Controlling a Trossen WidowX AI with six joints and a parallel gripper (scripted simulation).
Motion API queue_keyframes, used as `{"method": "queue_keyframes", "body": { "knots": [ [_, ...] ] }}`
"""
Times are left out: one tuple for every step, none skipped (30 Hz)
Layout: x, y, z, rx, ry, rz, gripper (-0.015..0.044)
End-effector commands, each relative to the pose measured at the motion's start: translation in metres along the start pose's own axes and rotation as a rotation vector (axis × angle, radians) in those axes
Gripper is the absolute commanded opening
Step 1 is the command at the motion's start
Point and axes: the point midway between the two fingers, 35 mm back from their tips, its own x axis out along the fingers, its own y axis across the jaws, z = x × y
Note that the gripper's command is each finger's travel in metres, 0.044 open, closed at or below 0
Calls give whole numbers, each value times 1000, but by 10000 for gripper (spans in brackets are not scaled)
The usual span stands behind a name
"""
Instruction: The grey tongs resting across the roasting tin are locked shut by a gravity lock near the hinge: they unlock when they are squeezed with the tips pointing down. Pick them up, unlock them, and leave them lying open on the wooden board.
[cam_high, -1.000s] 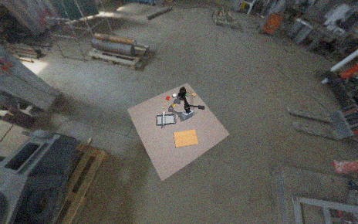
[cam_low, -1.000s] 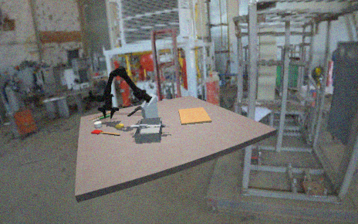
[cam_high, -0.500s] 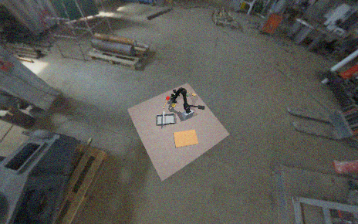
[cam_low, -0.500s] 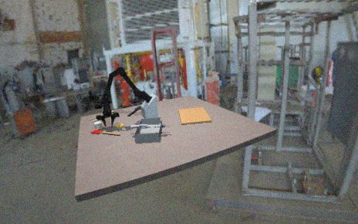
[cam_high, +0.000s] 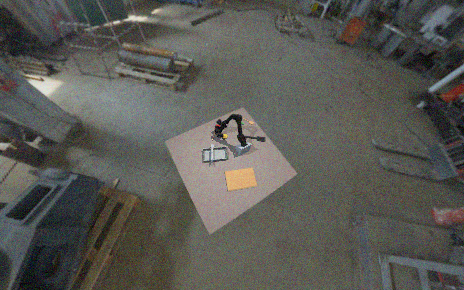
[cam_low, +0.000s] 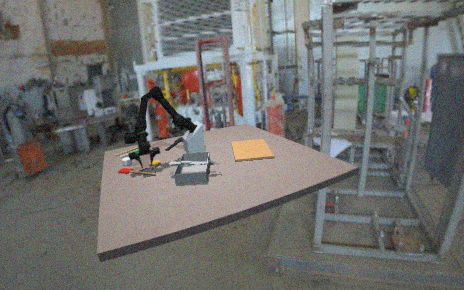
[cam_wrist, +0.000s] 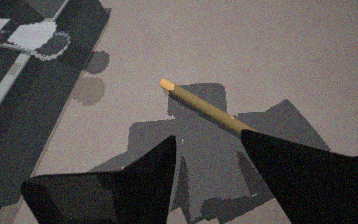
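Seen from overhead, a square pinkish-brown table top (cam_high: 250, 165) stands on a grey concrete workshop floor. The black jointed robot arm (cam_high: 234, 125) reaches from its grey base toward the far side of the table, its gripper (cam_high: 219, 131) low among small coloured bits of clutter. The dark grey rectangular roasting tin (cam_high: 215, 155) sits near the middle of the table, with the grey metal tongs (cam_high: 212, 154) lying across it, well apart from the gripper. The flat orange-tan wooden board (cam_high: 241, 178) lies nearer the camera, apart from the tin.

From the side, the arm arches up and over, and the gripper hangs just above the table beside a small white cylinder (cam_low: 127, 161), a yellow piece (cam_low: 155, 162) and a red-handled tool (cam_low: 131, 171). The tongs rest across the top of the tin, one end sticking out toward the arm. The board lies bare on the right half of the table.

At the wrist, the two black fingers stand partly apart with nothing between them; the grasp is released. A slim tan wooden stick (cam_wrist: 202, 105) lies on the table surface, its near end passing behind the right-hand finger. The dark edge of the tin with a pale patch crosses the upper left corner; the patch is part of the tongs.
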Motion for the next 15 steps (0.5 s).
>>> {"method": "queue_keyframes", "body": {
  "knots": [
    [8, 5, 15, -26, 5, -12, 260],
    [11, 7, 20, -40, 9, -14, 260],
    [14, 10, 26, -59, 10, -16, 260],
    [17, 13, 33, -79, 11, -19, 260],
    [20, 17, 41, -102, 11, -23, 260],
    [24, 22, 50, -126, 11, -27, 260],
    [27, 27, 59, -151, 11, -32, 260],
    [30, 32, 69, -175, 11, -38, 260],
    [32, 38, 78, -202, 10, -44, 260],
    [33, 46, 92, -206, -19, -31, 260],
    [34, 55, 106, -209, -51, -16, 260],
    [35, 66, 118, -221, -73, -2, 260],
    [36, 77, 132, -235, -95, 13, 260],
    [38, 85, 138, -263, -104, 33, 260],
    [40, 94, 145, -295, -111, 54, 260]
  ]
}}
